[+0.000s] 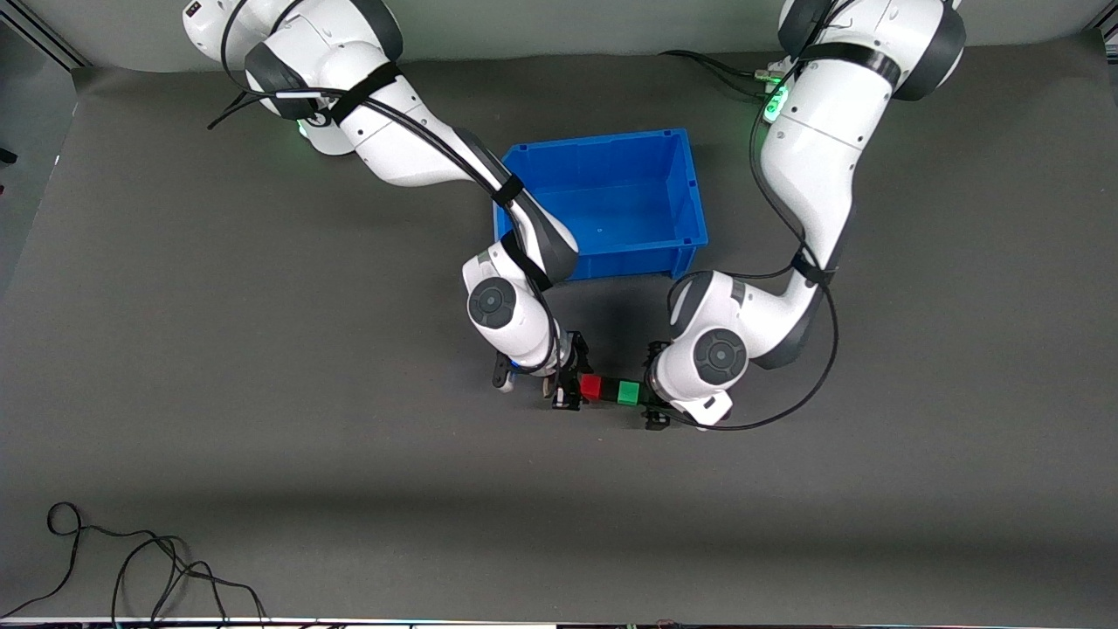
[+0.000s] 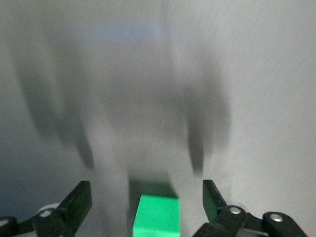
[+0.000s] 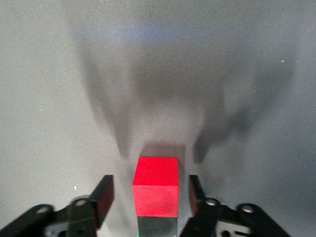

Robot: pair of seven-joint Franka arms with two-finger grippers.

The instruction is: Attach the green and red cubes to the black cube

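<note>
Both my grippers sit low at the row of cubes on the table, nearer the front camera than the blue bin [image 1: 603,148].

Left gripper [image 2: 147,202]: fingers apart, clear gaps on either side of the green cube [image 2: 156,215], which lies between them untouched. It stands at the row's end toward the left arm's side.

Right gripper [image 3: 149,197]: fingers apart, straddling the red cube [image 3: 155,192] with a narrow gap on each side, not clamped. It stands at the end toward the right arm's side.

In the front view the red cube and green cube lie in one line with a dark stretch between them; I take that for the black cube [image 1: 609,390], though I cannot confirm contact.

Judgement: the row's long axis runs from one gripper to the other, so each withdrawal should go straight up, off that axis, lest a finger drag a cube sideways.
</note>
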